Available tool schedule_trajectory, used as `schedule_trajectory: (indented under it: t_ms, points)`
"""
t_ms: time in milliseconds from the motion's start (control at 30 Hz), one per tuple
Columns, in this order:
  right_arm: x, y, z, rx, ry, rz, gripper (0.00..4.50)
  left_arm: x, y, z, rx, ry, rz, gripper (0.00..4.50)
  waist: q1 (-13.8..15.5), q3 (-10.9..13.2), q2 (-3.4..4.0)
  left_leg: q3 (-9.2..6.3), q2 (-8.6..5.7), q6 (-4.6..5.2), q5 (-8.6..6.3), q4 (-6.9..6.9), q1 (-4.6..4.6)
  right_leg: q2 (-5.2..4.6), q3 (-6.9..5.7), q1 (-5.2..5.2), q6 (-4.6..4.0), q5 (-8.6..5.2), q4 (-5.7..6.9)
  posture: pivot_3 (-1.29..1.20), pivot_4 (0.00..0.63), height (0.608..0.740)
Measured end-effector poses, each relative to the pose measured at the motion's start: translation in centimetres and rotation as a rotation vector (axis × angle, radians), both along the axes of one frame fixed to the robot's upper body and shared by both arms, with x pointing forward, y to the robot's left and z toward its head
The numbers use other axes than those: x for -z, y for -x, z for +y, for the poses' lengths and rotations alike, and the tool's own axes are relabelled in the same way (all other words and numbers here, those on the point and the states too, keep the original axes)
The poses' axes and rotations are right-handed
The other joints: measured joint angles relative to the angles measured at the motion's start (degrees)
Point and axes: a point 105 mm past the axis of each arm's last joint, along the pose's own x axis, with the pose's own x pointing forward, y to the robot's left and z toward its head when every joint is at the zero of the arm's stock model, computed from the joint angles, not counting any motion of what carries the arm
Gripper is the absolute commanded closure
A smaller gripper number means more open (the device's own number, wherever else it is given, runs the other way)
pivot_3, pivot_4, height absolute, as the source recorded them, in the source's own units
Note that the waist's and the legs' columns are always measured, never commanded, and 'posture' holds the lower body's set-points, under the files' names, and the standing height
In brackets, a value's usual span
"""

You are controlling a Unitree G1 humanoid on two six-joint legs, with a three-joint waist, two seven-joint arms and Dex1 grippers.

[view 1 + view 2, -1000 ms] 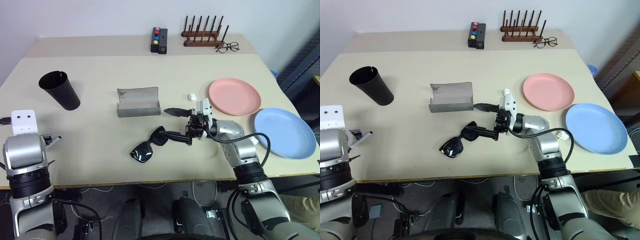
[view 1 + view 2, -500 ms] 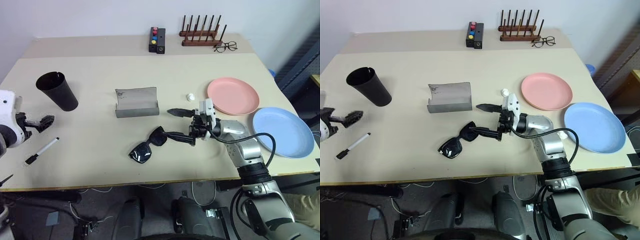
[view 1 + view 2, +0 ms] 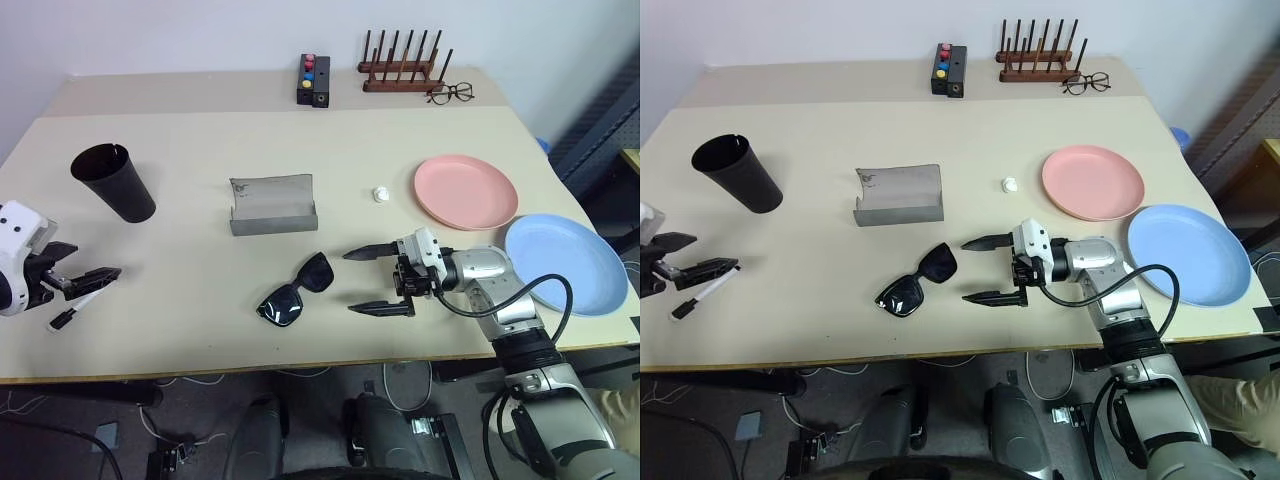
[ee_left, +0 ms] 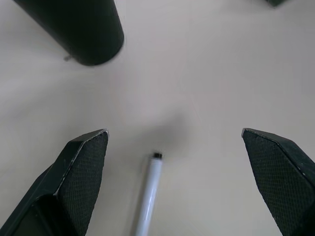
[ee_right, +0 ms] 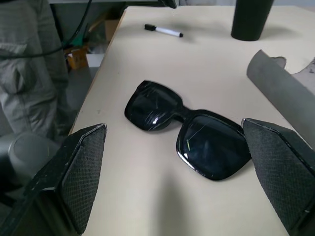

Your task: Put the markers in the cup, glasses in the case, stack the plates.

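Note:
A white marker with a black cap (image 3: 70, 311) lies near the table's front left edge. My left gripper (image 3: 97, 260) hovers open just above it, with the marker (image 4: 147, 194) lying between the fingers in the left wrist view. The black cup (image 3: 115, 182) stands upright behind it. Black sunglasses (image 3: 297, 290) lie lens-up in the middle front, with the open grey case (image 3: 275, 205) behind them. My right gripper (image 3: 350, 282) is open, just right of the sunglasses (image 5: 189, 130) and apart from them. The pink plate (image 3: 466, 190) and the blue plate (image 3: 565, 263) lie side by side at the right.
A small white object (image 3: 380, 194) lies between the case and the pink plate. At the back stand a black box with coloured buttons (image 3: 316, 80) and a wooden rack (image 3: 403, 72), with wire-framed spectacles (image 3: 453, 94) beside it.
My right gripper drew back to the right, off the sunglasses, which stayed put. My left arm swung out and its gripper now points over the marker, which mostly shows.

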Motion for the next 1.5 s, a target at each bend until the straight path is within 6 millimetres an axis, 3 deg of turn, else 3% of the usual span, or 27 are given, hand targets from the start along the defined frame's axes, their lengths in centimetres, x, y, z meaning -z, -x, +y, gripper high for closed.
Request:
schedule_trajectory:
  t_ms: [533, 867, 967, 1167, 1500]
  points:
    - [0.4, -0.6, 0.6, 0.008, -0.037, -0.021, 0.0, 2.7, 2.2, 3.7, -0.059, -0.087, 0.262, 0.05, 0.1, 0.0, 0.04, 0.05, 0.05, 0.01, -0.01, 0.01, 0.0, 0.08, 0.0, -0.02, 0.0, 0.0, 0.01, 0.0, 0.15, 0.74]
    - [-0.8, -0.8, 1.5, 0.015, -0.055, -0.026, 0.0, 4.7, 0.2, 3.2, -0.023, -0.087, 0.342, 0.05, 0.2, 0.0, 0.03, 0.15, 0.05, 0.01, -0.01, 0.02, -0.01, 0.14, -0.01, -0.01, 0.0, 0.0, 0.03, 0.0, 0.15, 0.74]
    - [-0.9, -0.9, 1.5, 0.02, -0.058, -0.022, 0.0, 4.8, -0.4, 2.9, 0.001, -0.084, 0.363, 1.24, 0.2, 0.0, 0.05, 0.18, 0.04, 0.01, -0.01, 0.02, 0.0, 0.14, -0.01, -0.01, 0.01, 0.0, 0.04, 0.0, 0.15, 0.74]
    - [-1.0, -1.0, 1.5, 0.03, -0.062, -0.023, 0.0, 4.9, -0.5, 2.6, 0.03, -0.099, 0.389, 4.27, 0.1, 0.0, 0.09, 0.18, 0.04, 0.01, -0.01, 0.02, 0.01, 0.13, 0.0, -0.02, 0.01, 0.0, 0.05, 0.0, 0.15, 0.74]
    - [-1.0, -1.1, 1.4, 0.043, -0.065, -0.028, 0.0, 5.0, 1.1, 2.4, -0.008, -0.06, 0.374, 4.4, -0.2, 0.0, 0.12, 0.14, 0.14, 0.04, -0.02, 0.01, 0.03, 0.08, 0.09, -0.06, 0.01, 0.0, 0.06, 0.0, 0.15, 0.74]
